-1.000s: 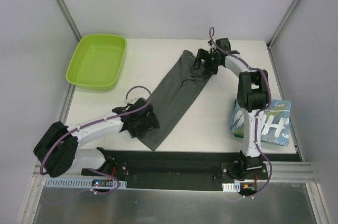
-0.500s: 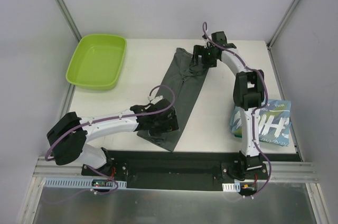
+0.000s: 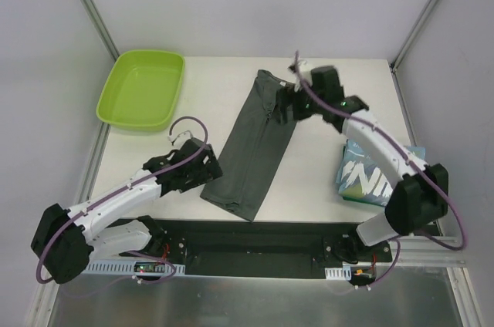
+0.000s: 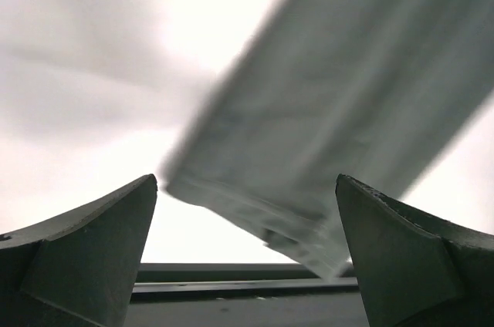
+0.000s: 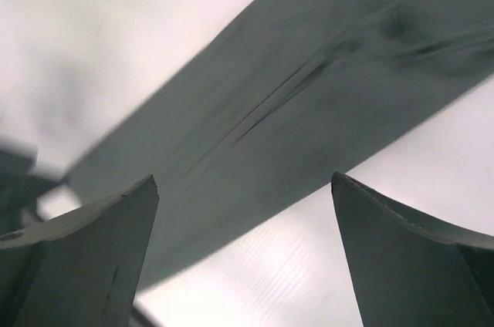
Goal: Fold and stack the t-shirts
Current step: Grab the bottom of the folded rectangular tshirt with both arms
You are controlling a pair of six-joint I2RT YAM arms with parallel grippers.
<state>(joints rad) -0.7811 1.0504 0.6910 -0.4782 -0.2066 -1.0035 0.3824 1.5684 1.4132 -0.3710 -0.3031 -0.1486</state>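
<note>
Dark grey t-shirt [image 3: 251,146]: folded strip, long axis far-to-near. Left gripper [image 3: 207,170] just beside near end, right gripper [image 3: 284,107] at far end. Both spread, empty.

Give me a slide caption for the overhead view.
Left gripper and right gripper, both open, flank a lengthwise-folded grey tee; blue tee at right.

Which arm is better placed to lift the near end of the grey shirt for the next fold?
Left. The left gripper, open, sits beside the near end of the shirt; the right gripper is at the far end.
</note>
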